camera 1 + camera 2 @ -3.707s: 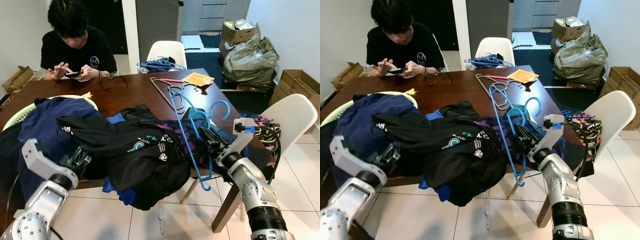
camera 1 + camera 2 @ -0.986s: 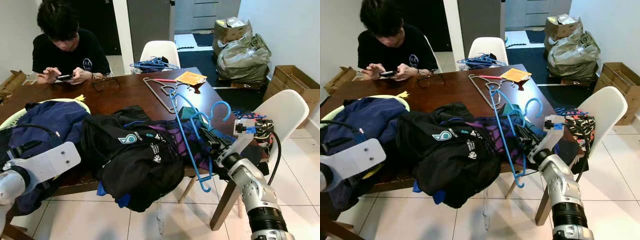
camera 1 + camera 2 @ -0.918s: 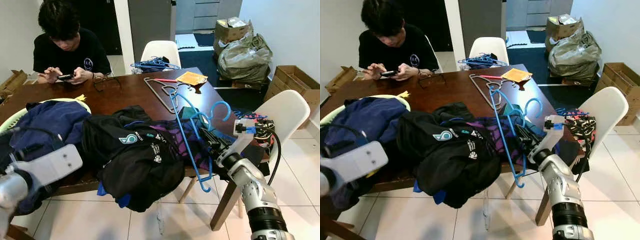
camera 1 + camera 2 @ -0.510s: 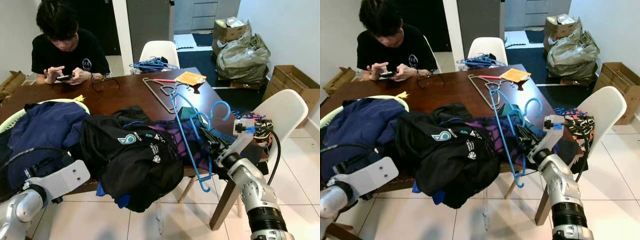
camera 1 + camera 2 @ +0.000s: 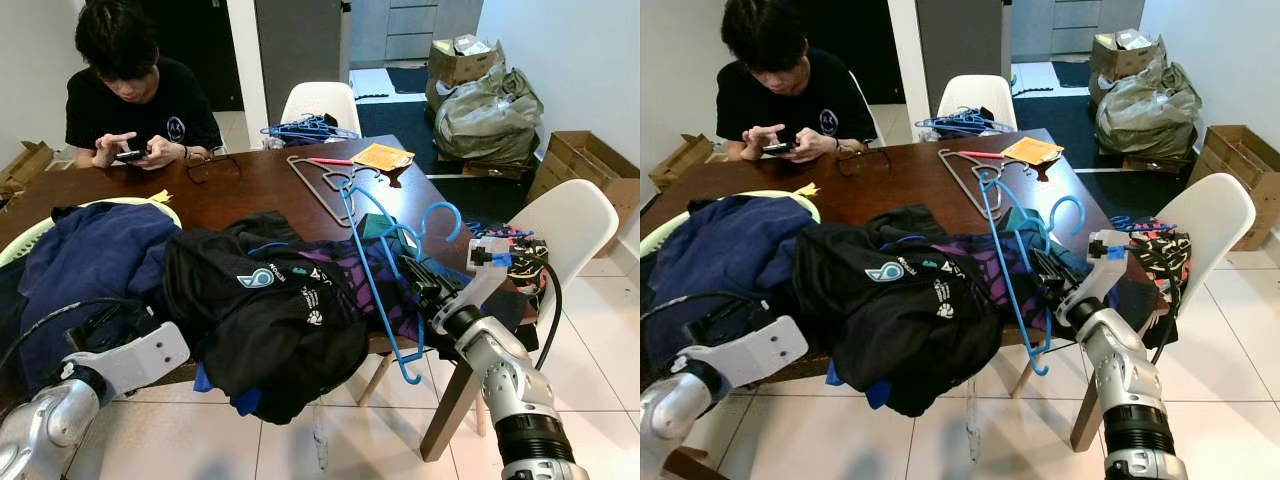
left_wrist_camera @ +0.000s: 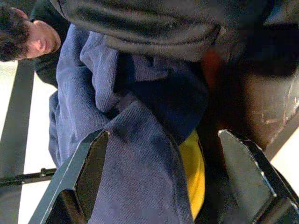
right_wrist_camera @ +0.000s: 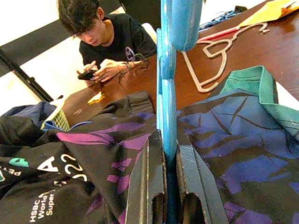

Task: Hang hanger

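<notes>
The light blue plastic hanger [image 5: 385,275] stands on edge above the right end of the dark brown wooden table [image 5: 250,185]. Its long axis runs near to far, from a low curved end hanging off the near table edge up to a far end over the tabletop. Its hook [image 5: 443,215] curls open toward the right. The frame is thin, glossy tubing.

The right gripper [image 7: 164,179] reaches in from the near right, its two black fingers [image 7: 145,182] clamped together on the hanger's flat bar. Beneath it lies a pile of black and purple printed jerseys [image 5: 290,310].

The left gripper [image 6: 163,182] sits low at the near left table edge, jaws spread wide apart, facing a navy blue fleece garment [image 5: 90,255].

At the far left, a seated person in a black T-shirt [image 5: 135,90] holds a phone.
</notes>
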Tool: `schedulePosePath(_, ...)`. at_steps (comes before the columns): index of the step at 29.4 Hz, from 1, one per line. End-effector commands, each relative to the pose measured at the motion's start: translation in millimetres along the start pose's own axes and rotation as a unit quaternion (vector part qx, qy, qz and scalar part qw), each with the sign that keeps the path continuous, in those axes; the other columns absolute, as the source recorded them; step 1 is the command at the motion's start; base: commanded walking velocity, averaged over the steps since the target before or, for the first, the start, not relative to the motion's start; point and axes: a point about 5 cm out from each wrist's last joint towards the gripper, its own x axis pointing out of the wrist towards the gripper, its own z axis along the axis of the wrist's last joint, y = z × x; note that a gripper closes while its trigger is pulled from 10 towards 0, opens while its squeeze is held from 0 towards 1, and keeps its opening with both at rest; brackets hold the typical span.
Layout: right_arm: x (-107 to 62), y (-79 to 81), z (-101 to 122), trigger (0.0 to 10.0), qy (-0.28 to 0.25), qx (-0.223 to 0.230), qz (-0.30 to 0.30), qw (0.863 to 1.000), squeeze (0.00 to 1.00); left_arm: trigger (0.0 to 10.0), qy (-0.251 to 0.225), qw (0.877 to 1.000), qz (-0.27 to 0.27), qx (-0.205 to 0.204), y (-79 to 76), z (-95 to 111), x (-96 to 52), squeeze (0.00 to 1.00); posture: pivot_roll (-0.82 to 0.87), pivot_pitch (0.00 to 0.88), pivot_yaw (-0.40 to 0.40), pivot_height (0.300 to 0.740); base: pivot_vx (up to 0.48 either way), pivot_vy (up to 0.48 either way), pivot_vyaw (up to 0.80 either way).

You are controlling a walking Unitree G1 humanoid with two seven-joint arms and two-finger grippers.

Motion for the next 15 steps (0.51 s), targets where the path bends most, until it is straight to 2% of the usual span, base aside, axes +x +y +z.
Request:
schedulePosePath(1, 0.5, 0.5, 0, 10.0, -0.002, 0.002, -0.001, 1.0, 0.0, 10.0, -0.001, 1.0, 0.01, -0.009, 0.6, -4, 2.4, 0.0, 0.02, 0.0, 0.032, 0.731, 0.0, 0.0, 0.0)
schedulePosePath(7, -0.7, -0.1, 2, 10.0, -0.004, 0.001, -0.001, 1.0, 0.0, 10.0, -0.012, 0.998, 0.032, -0.059, 3.4, -9, 14.6, 0.0, 0.01, 0.0, 0.036, 0.731, 0.0, 0.0, 0.0)
schedulePosePath(15, -8.3, -4.6, 5, 10.0, -0.011, -0.005, -0.013, 1.0, 0.0, 10.0, -0.03, 0.998, 0.016, -0.061, -9.4, -4, 27.4, 0.0, -0.03, 0.0, 0.059, 0.731, 0.0, 0.0, 0.0)
